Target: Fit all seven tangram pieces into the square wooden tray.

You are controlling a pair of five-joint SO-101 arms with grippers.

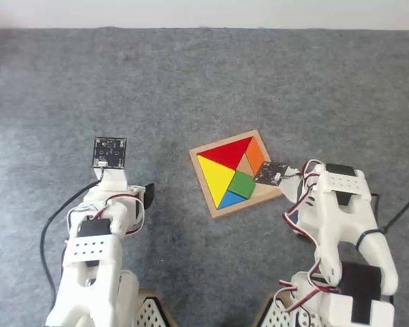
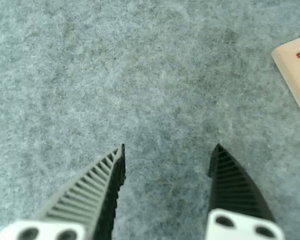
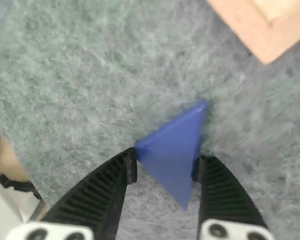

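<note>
Right hand [image 3: 167,159]: two black fingers [image 3: 115,185] with ribbed inner faces, closed narrow against opposite sides of the loose blue triangle [image 3: 175,147]. The piece is flat, smooth, matte, with sharp corners, and one point sticks out past the fingertips toward the tray. Cannot tell whether it rests on the felt or is lifted off it.

Just beyond that point, a corner of the square wooden tray [image 3: 250,30]: pale, smooth wood, a raised rim and a lighter floor inside it.

Left hand [image 2: 169,150]: spread wide, nothing between the fingers [image 2: 102,190], same black ribbed wedges tapering to points. It sits low over bare grey felt, well apart from the tray, with one tray corner at the edge of its wrist view.

Counter [image 1: 191,82]: covered in grey, fuzzy, mottled felt.

From the high view, the tray [image 1: 206,187] lies between the two arms, closer to the right one, and is turned so that its corners point near and far like a diamond. Six pieces are seated flush:
- yellow triangle [image 1: 215,178], large, at the left corner
- red triangle [image 1: 226,153], large, along the far-left side
- orange piece [image 1: 256,157], along the far-right rim
- tan triangle [image 1: 245,165], small, bare wood, in the centre
- green square [image 1: 243,184], just nearer than the tan one
- seated blue triangle [image 1: 230,199], at the near corner

Bare wood floor shows along the near-right side. The right arm's camera board [image 1: 273,174] overlaps the tray's right corner.
</note>
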